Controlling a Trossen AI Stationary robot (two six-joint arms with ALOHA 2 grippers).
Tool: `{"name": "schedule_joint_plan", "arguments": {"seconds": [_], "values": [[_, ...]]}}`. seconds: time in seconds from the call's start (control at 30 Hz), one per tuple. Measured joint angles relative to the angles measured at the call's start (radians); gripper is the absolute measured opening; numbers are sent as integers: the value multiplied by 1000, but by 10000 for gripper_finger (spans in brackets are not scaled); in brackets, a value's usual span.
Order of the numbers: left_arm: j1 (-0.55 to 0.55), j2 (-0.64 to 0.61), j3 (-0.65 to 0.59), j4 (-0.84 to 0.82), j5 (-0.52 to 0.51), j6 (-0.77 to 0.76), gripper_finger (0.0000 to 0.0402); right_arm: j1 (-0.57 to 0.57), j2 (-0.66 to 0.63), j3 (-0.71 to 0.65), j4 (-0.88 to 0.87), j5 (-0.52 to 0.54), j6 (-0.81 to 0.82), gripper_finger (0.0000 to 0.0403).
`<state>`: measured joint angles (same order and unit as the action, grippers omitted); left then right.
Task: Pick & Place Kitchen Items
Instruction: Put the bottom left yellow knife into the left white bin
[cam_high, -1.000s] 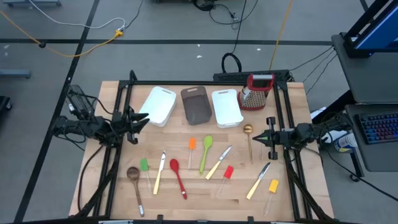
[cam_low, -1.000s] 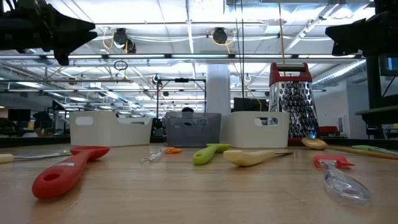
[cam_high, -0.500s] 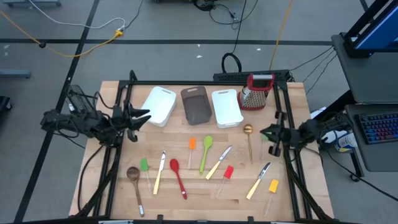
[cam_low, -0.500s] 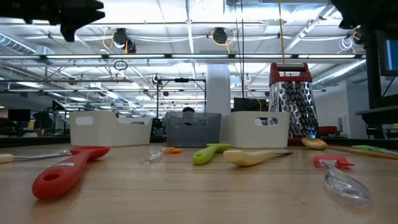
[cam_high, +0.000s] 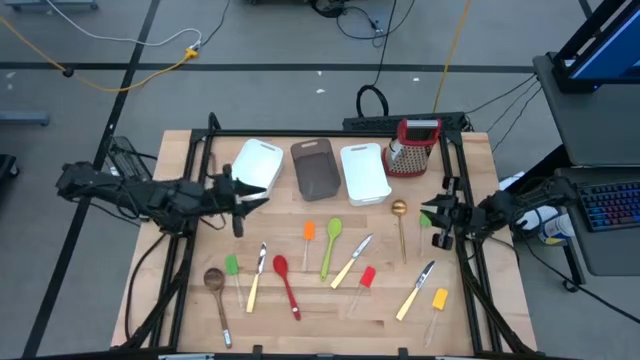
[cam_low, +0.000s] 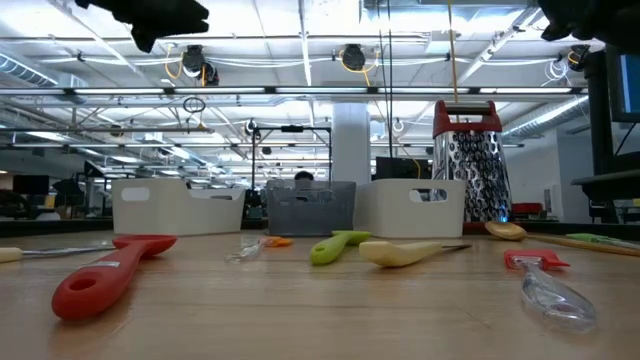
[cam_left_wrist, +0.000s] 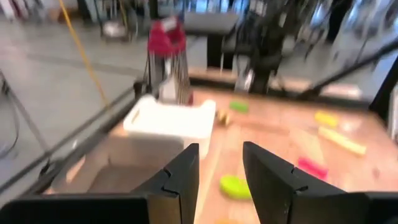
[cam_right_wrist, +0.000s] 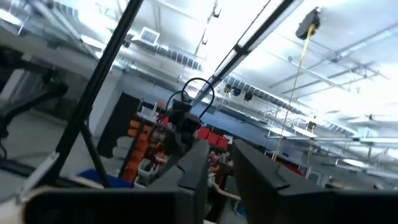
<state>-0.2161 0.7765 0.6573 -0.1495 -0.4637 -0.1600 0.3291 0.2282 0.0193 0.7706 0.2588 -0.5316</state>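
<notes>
The kitchen items lie flat on the wooden table (cam_high: 180, 300): a wooden spoon (cam_high: 215, 285), green spatula (cam_high: 232, 268), cream-handled knife (cam_high: 257, 275), red spoon (cam_high: 286, 283), orange spatula (cam_high: 308, 236), green spoon (cam_high: 331, 243), second knife (cam_high: 352, 262), red spatula (cam_high: 366, 278), gold spoon (cam_high: 400, 222), third knife (cam_high: 416, 290) and yellow spatula (cam_high: 439, 300). My left gripper (cam_high: 248, 195) is open and empty in the air beside the left white tub (cam_high: 254, 170); it also shows in its wrist view (cam_left_wrist: 219, 171). My right gripper (cam_high: 432, 215) is open and empty, raised at the table's right side, right of the gold spoon.
Three tubs stand in a row at the back: white, brown (cam_high: 317, 168) and white (cam_high: 364, 173). A red-topped metal grater (cam_high: 412, 147) stands at the back right. A black frame rail (cam_high: 330, 131) runs along the far edge and down both sides.
My left gripper has gone up and toward the table's right edge, now level with the left white tub's near end. My right gripper has risen and tipped upward, leaving the top of the low view. No utensil has moved.
</notes>
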Motion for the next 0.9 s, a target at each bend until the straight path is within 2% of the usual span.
{"name": "schedule_joint_plan", "arguments": {"seconds": [0.17, 0.33, 0.5, 0.63, 0.73, 0.9], "values": [[0, 112, 101, -233, 13, -138, 127, -37, 166, 0, 124, 0, 124, 138], [0, 175, 131, -342, 89, -307, 127, -84, 363, 40, 167, 1, 229, 169], [0, 216, 132, -379, 173, -429, 145, -107, 575, 123, 175, -2, 274, 172], [0, 256, 132, -391, 212, -456, 172, -123, 725, 169, 218, -2, 219, 166], [0, 293, 132, -392, 263, -506, 188, -137, 817, 186, 325, -2, 174, 163], [-6, 377, 133, -417, 371, -720, 194, -174, 932, 187, 536, -2, 125, 161]]}}
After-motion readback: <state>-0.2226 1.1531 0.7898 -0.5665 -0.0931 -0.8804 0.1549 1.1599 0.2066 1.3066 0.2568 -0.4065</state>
